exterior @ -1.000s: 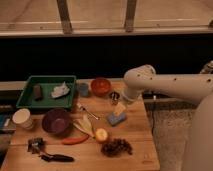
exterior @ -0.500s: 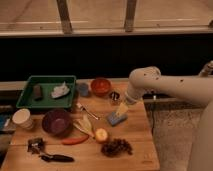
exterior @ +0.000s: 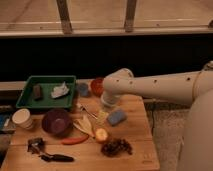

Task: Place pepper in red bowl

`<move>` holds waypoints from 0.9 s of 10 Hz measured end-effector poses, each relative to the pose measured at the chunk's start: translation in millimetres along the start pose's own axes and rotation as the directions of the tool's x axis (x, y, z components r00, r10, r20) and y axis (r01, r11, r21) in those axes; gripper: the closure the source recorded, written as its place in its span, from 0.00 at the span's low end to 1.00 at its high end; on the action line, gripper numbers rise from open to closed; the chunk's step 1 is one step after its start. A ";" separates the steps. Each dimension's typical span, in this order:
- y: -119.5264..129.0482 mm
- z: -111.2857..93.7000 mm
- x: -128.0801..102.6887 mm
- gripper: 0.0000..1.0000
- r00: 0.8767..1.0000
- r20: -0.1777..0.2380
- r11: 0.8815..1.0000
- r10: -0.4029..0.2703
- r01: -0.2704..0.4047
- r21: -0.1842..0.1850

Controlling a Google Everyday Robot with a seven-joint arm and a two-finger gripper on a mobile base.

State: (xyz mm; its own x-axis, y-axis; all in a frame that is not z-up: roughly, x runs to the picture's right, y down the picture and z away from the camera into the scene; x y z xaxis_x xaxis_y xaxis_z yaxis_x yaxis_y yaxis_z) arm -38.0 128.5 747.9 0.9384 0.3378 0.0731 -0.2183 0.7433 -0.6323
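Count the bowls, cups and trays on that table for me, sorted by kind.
Bowls: 2, the red bowl and the purple bowl
Cups: 3, the blue cup, the white cup and the clear glass cup
Trays: 1, the green tray
Total: 6
The gripper hangs open above the table, near the red bowl.
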 end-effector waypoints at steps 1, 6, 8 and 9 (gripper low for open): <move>17.7 6.6 -20.3 0.20 0.997 0.011 0.997 -0.070 0.070 -0.024; 39.8 16.2 -40.7 0.20 0.991 0.019 0.989 -0.133 0.134 -0.061; 39.0 15.7 -38.7 0.20 0.991 0.023 0.990 -0.129 0.130 -0.061; 39.0 16.4 -39.1 0.20 0.990 0.032 0.988 -0.136 0.138 -0.069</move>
State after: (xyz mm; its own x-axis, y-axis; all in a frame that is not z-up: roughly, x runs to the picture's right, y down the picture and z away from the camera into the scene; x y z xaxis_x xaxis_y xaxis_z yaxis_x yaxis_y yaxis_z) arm -87.6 153.8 733.0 0.9503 0.2518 0.1828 -0.0679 0.7411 -0.6679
